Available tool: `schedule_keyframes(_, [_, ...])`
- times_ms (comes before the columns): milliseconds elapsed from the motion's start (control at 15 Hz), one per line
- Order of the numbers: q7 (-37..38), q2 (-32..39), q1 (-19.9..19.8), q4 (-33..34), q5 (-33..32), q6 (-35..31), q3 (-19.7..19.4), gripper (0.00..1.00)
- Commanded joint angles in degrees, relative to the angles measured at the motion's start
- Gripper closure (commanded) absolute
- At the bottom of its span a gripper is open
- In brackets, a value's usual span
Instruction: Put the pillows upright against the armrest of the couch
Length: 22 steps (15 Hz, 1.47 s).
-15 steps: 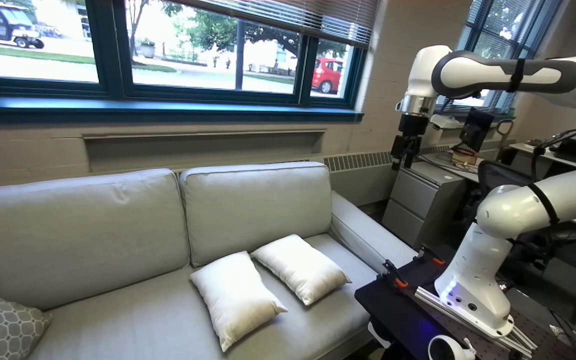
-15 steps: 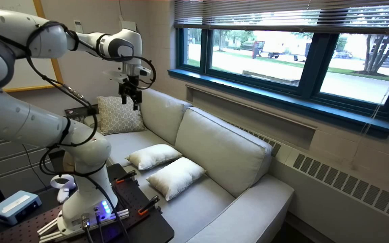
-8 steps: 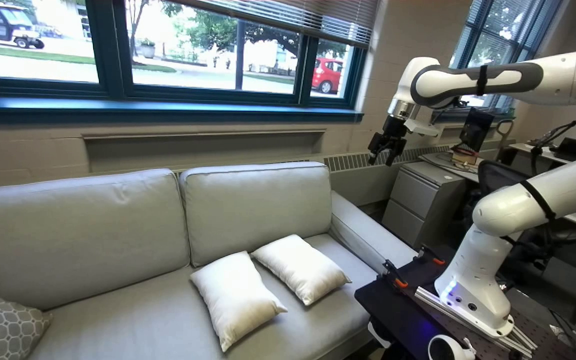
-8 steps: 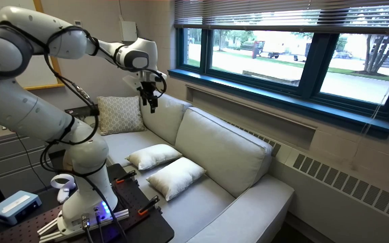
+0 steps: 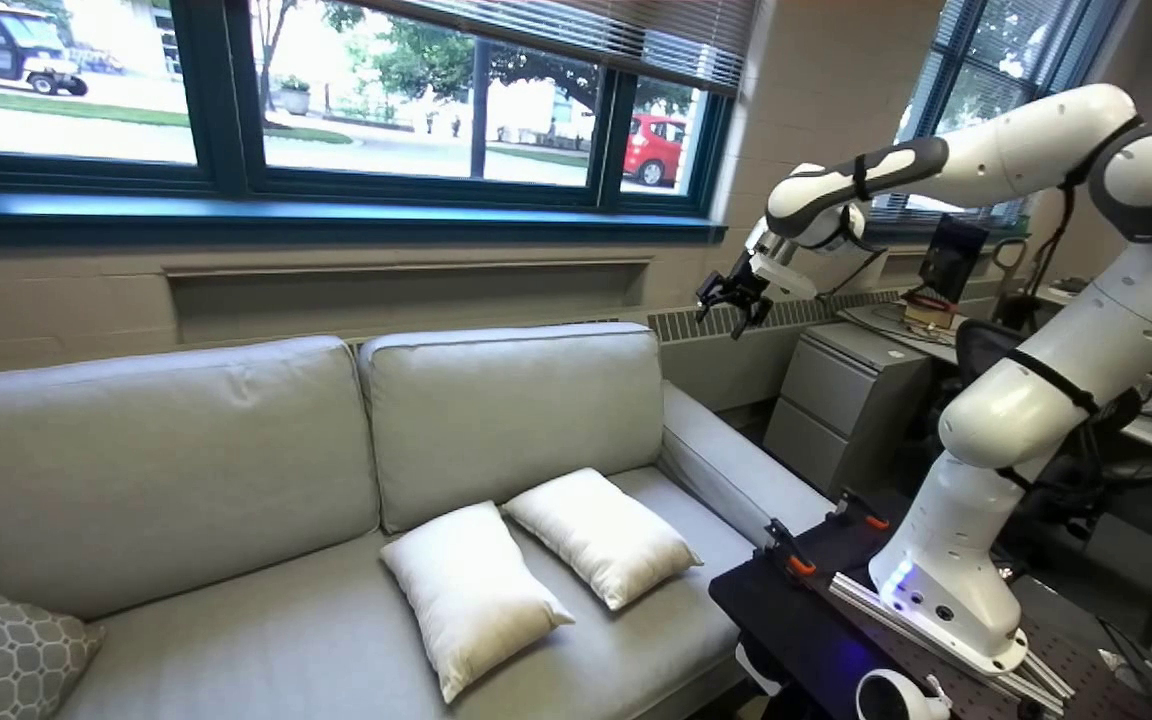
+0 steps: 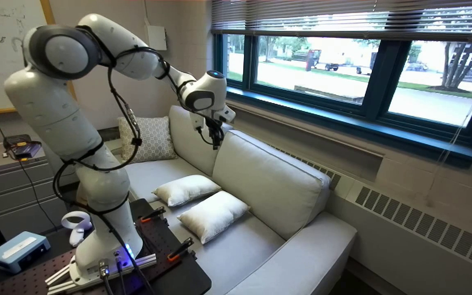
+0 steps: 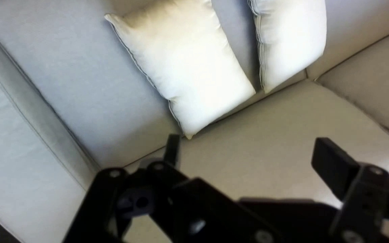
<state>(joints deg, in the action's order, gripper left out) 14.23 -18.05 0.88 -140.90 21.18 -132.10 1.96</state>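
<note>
"While the nearer cream throw pillow (image 5: 601,540) lies flat on the couch (image 5: 256,620), which way does it run?"

"Roughly along the padded armrest (image 5: 741,462), its longer sides going front to back, with a strip of bare seat (image 7: 110,101) between the two. The farther cream throw pillow (image 5: 476,600) lies flat just beside it, on the side away from the armrest; their back corners may touch, I can't tell."

"And from the Robotiq gripper (image 5: 720,325), where is it?"

"Below, and out toward the front of the seat. In the wrist view the fingers (image 7: 172,148) show against the back cushion (image 7: 265,141), and that pillow lies beyond them, one corner close past a fingertip. How far down, I can't read."

"Has it got hold of anything?"

"No, the fingers stand well spread with nothing between them. It looks like the approach, with neither pillow stood up yet. I'd say the coming move must drop and swing toward the seat's front before it can pinch an edge."

"What's different from a second ago?"

"The gripper has swung across toward the couch and tipped over, and the Panda arm (image 6: 66,119) shows its elbow (image 6: 66,53) further into both exterior views. Both cream pillows and the grey patterned pillow (image 6: 154,139) are where they were."
</note>
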Motion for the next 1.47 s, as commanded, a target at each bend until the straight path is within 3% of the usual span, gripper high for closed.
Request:
schedule_keyframes(0, [2.8,14.2,-1.4,9.7,2.8,-4.2,-2.3,0.0])
schedule_keyframes(333, [5.9,33.1,-2.6,22.3,2.2,-6.8,-3.8,0.0])
schedule_keyframes(733, [9.3,51.7,-1.7,37.5,-0.8,-2.1,-4.3,0.0])
schedule_keyframes(867, [10.5,53.7,-0.8,39.9,-2.7,1.5,-4.7,0.0])
schedule_keyframes(933, [7.7,51.7,-1.9,35.4,-0.7,-3.0,-3.9,0.0])
schedule_keyframes(1400, [7.9,52.9,-1.9,36.3,-0.8,-3.0,-3.9,0.0])
